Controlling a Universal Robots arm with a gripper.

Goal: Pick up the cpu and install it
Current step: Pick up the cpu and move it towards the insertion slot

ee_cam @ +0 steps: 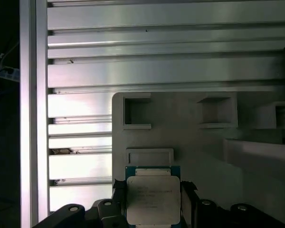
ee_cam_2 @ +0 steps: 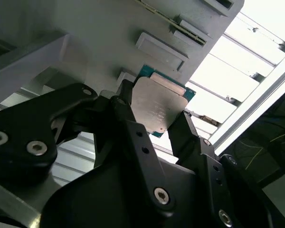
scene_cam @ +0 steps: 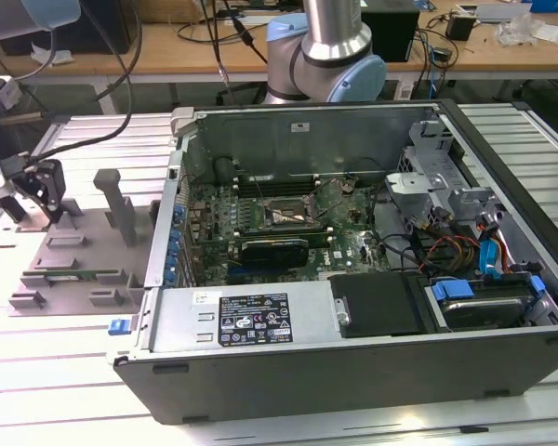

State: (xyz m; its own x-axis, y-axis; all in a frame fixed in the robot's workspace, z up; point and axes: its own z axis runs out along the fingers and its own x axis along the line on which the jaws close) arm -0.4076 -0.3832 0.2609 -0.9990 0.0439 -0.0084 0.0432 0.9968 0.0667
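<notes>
The cpu (ee_cam_2: 159, 102) is a flat square chip with a silver-grey metal top and a thin green rim. It sits between the two black fingers of my gripper (ee_cam_2: 152, 116), which press on its opposite edges. In the first wrist view the cpu (ee_cam: 152, 202) is held the same way by the gripper (ee_cam: 153, 190), just over the grey parts fixture (ee_cam: 190, 152). In the exterior view the gripper (scene_cam: 45, 197) hangs over that fixture (scene_cam: 74, 251) at the view's left, well away from the open computer case (scene_cam: 353, 279). The bare socket (scene_cam: 286, 216) lies on the motherboard inside the case.
A long green memory stick (scene_cam: 79, 274) lies in a slot of the fixture, beside upright grey posts (scene_cam: 121, 204). The case holds a graphics card (scene_cam: 274, 249), cables (scene_cam: 446, 251), a drive cage (scene_cam: 428, 177) and a power supply (scene_cam: 246, 321). Ribbed aluminium table (ee_cam: 156, 71) surrounds the fixture.
</notes>
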